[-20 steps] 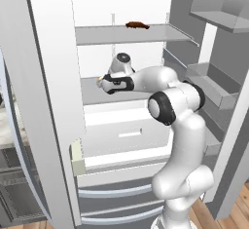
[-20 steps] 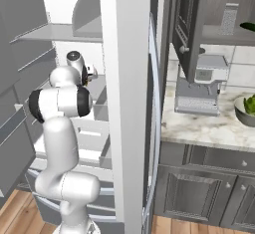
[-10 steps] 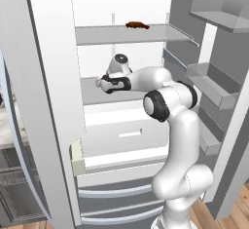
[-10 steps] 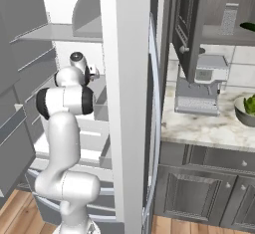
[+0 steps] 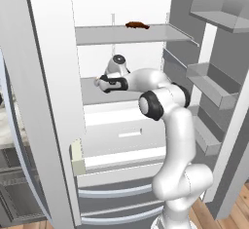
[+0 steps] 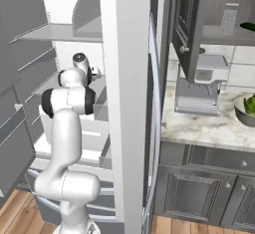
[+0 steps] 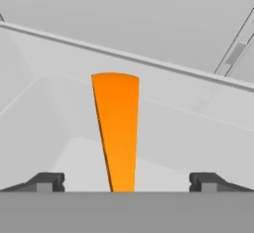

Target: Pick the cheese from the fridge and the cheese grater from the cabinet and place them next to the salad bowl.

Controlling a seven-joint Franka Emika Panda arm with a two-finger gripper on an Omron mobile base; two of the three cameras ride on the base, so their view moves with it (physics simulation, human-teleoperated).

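In the hand view the cheese [image 7: 117, 133] lies on a light grey shelf inside the fridge [image 5: 121, 125], a long orange wedge whose long axis runs away from the hand, with its narrow tip toward the camera and its broad rounded end toward the back wall. The gripper [image 7: 124, 182] has its fingers spread wide with nothing held, one dark tip on each side of the narrow end. From the left base view the arm [image 5: 168, 121] reaches onto the middle shelf.
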